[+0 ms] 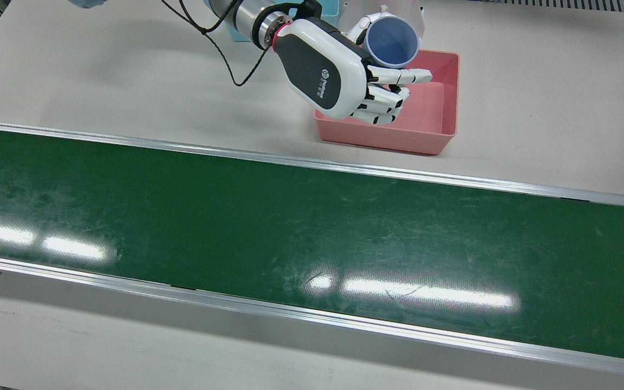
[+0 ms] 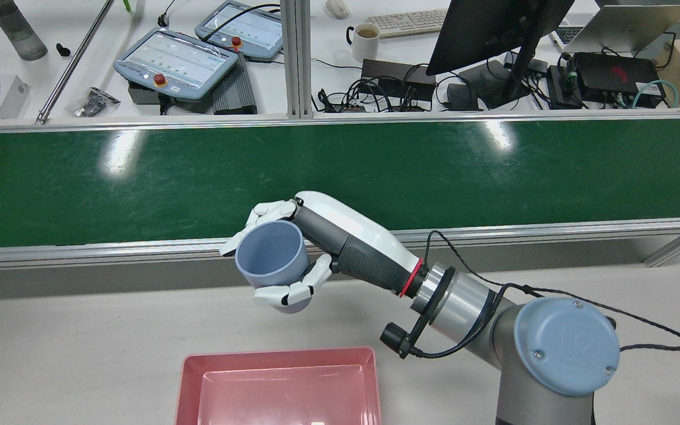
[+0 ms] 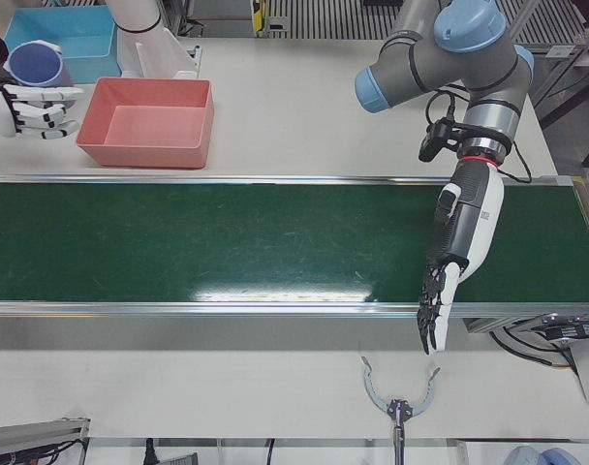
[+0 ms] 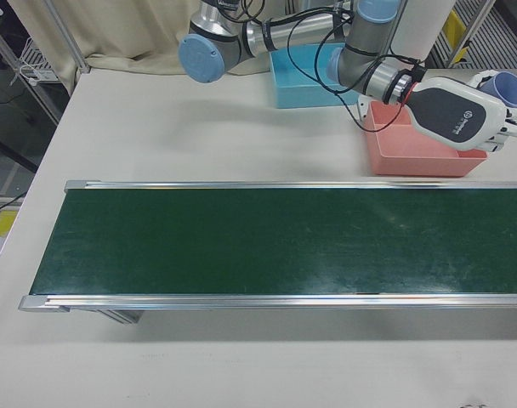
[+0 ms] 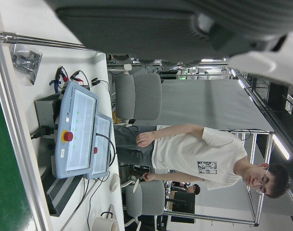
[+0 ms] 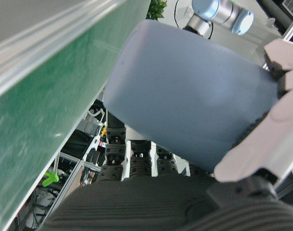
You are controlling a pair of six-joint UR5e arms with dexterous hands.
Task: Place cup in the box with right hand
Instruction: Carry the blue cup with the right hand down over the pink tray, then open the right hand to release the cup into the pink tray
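Rear view shows your right hand (image 2: 316,248) wrapped around the blue cup (image 2: 270,257), fingers curled over its side with the mouth tipped up and toward the camera, held clear of the table. Just below and robot-side of that hand sits the pink box (image 2: 281,386), empty under it. Your left hand (image 3: 452,260) hangs over the green conveyor belt (image 3: 227,242), fingers straight, apart and holding nothing.
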